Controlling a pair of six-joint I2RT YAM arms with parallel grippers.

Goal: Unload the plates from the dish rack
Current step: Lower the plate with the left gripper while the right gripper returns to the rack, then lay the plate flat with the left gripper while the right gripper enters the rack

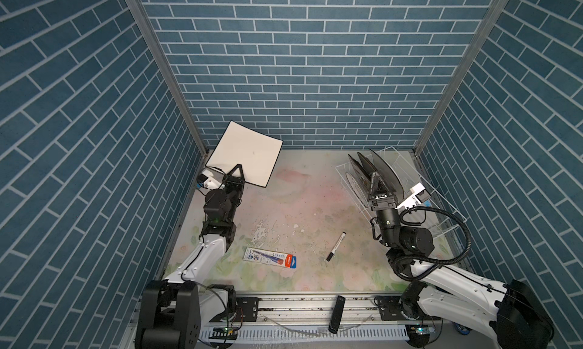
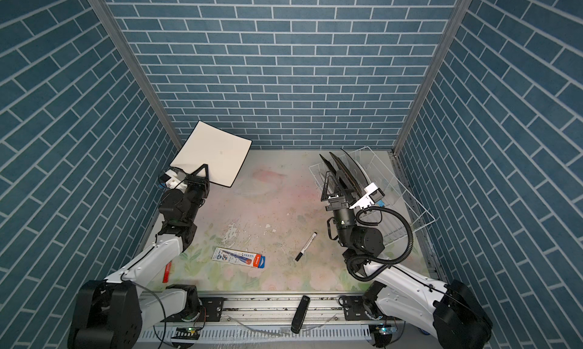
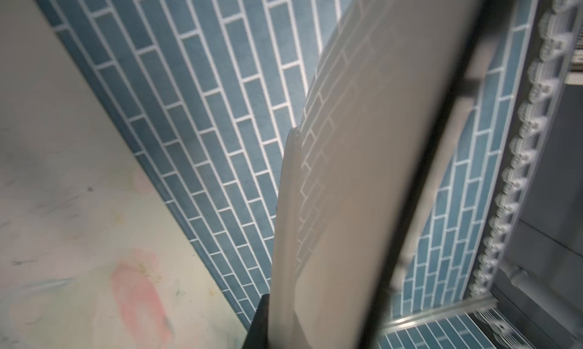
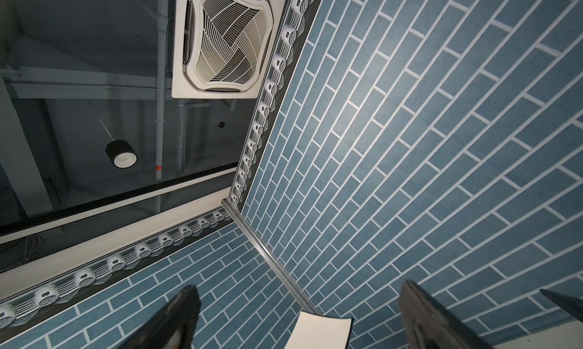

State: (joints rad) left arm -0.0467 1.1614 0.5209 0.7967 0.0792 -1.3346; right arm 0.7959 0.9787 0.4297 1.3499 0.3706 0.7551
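Left gripper (image 1: 236,170) is clamped on the white plate (image 1: 247,150), up at 10 o'clock. Right gripper (image 2: 340,180) is spread wide open up in the air, 2 o'clock.

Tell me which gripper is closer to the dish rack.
Right. The right gripper is open in the air on the dish rack's side; the left gripper is across the table, shut on a white black-rimmed plate.

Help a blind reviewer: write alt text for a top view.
In a top view, the left gripper holds a white black-rimmed plate raised near the back-left corner, while the open right gripper is raised in the air, overlapping in view the plates standing in the white wire dish rack on the right. A marker and a pen packet lie on the pastel table.
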